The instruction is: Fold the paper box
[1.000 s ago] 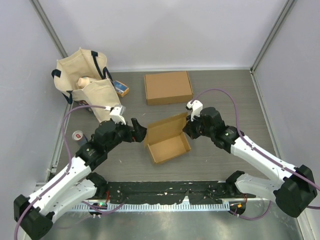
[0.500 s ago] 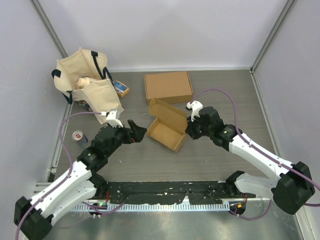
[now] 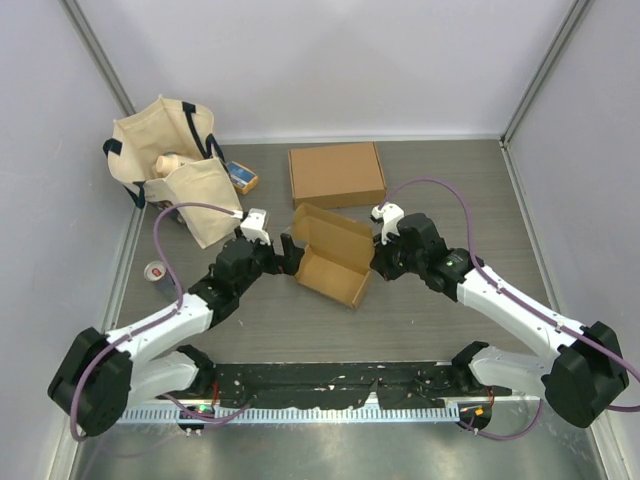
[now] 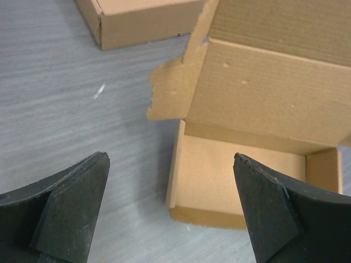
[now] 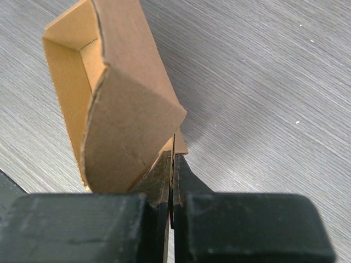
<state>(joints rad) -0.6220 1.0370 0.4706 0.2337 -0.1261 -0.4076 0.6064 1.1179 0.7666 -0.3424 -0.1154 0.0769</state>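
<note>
The paper box (image 3: 330, 255) is a brown cardboard tray in the middle of the table, with its lid flap standing up at the back. My right gripper (image 3: 378, 258) is at its right end. In the right wrist view that gripper (image 5: 173, 156) is shut on a thin edge of a side flap of the box (image 5: 126, 109). My left gripper (image 3: 290, 252) stands wide open just left of the box. In the left wrist view the left gripper (image 4: 170, 159) frames the tray's near left corner (image 4: 181, 211) and touches nothing. A torn side flap (image 4: 170, 98) sticks out to the left.
A second, closed cardboard box (image 3: 336, 174) lies behind the open one. A beige tote bag (image 3: 170, 160) stands at the back left, with a small blue packet (image 3: 241, 177) beside it. A can (image 3: 156, 272) sits near the left wall.
The left arm has come down at the box's left end, and its jaws have opened wider. The box has turned in the right gripper and shifted towards the back.
</note>
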